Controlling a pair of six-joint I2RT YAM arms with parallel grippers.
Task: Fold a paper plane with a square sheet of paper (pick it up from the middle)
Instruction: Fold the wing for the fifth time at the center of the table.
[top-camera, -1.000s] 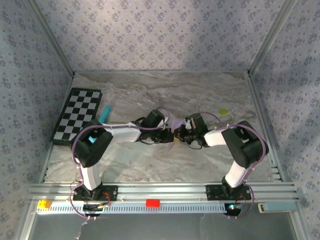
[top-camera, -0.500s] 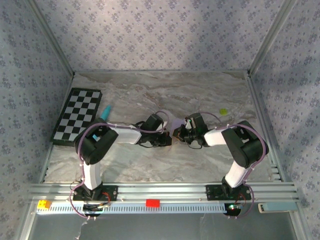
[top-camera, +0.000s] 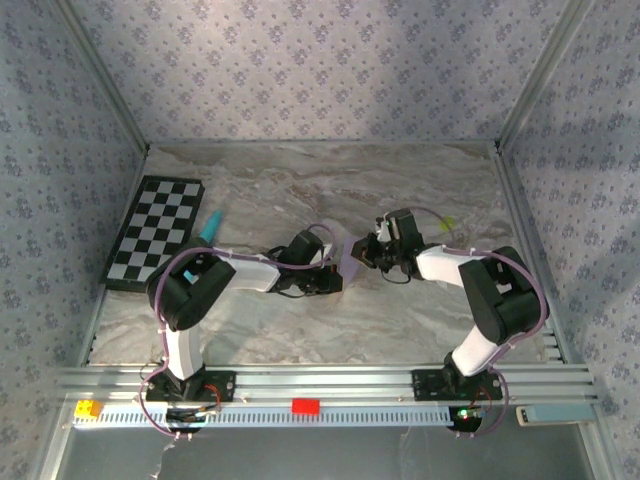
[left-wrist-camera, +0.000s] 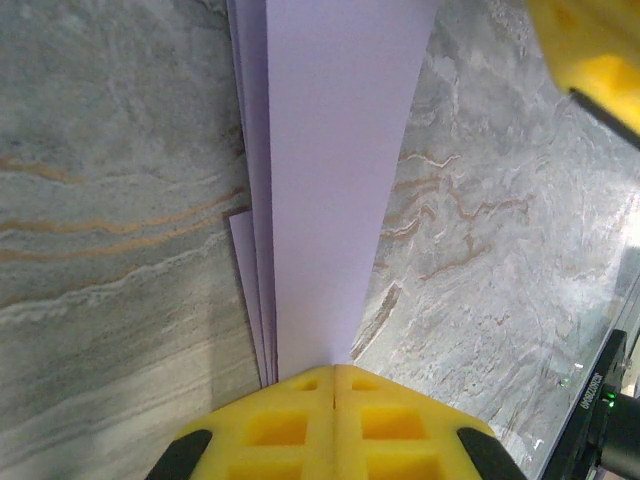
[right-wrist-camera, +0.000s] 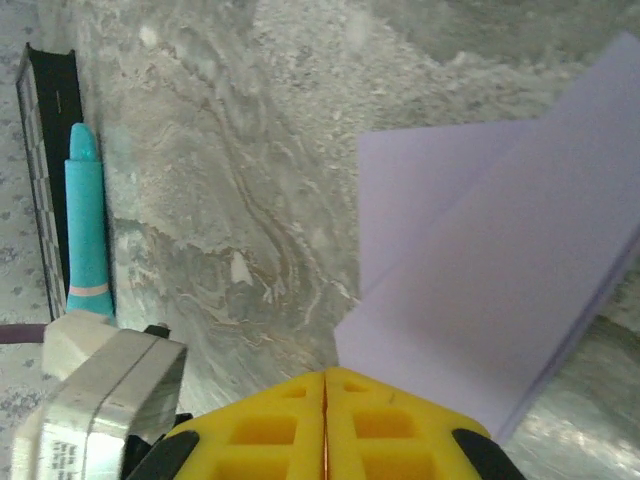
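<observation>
My right gripper (right-wrist-camera: 325, 378) has drawn back rightward, jaws closed just off the sheet of paper (left-wrist-camera: 335, 150), which my left gripper (left-wrist-camera: 335, 372) pinches at 1 end on the table (top-camera: 420, 190), already folded into a narrow layered dart, with the wings, I judge, left to spread.

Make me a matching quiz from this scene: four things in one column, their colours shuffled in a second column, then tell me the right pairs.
Column one
1. folded paper
2. pen
3. checkered board
4. table

Column two
A. teal
B. grey marbled
C. pale lilac
D. black and white

Pairs: 1-C, 2-A, 3-D, 4-B
</observation>
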